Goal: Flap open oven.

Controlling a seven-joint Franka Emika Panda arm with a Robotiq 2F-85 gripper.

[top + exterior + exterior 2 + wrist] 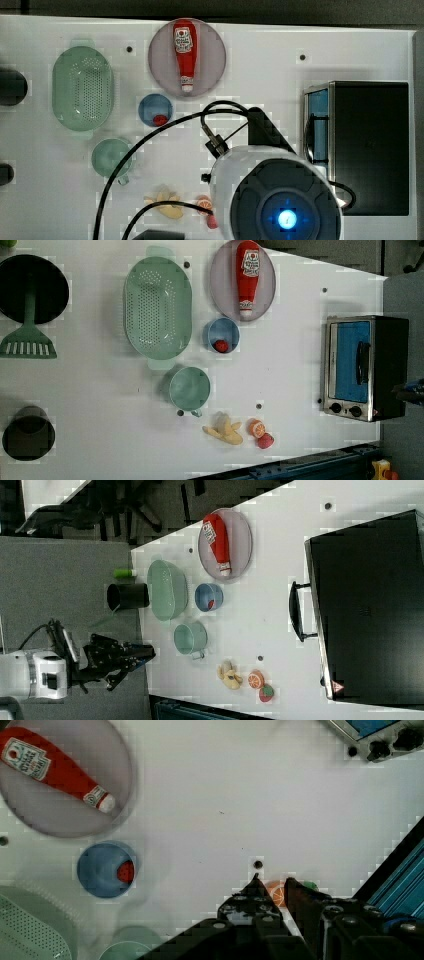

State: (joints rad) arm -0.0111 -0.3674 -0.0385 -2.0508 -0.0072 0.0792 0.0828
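With its fingers nearly pressed together, the gripper [272, 887] is well away from the oven [364, 367] handle [363, 362] at the left view's 3 o'clock.

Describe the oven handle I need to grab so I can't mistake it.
Find the small boxy black-topped toaster oven at the left view's right edge of the white table. On its blue-tinted glass door sits a black bar handle. Unlike the two round black knobs beside the door, it is one long bar.
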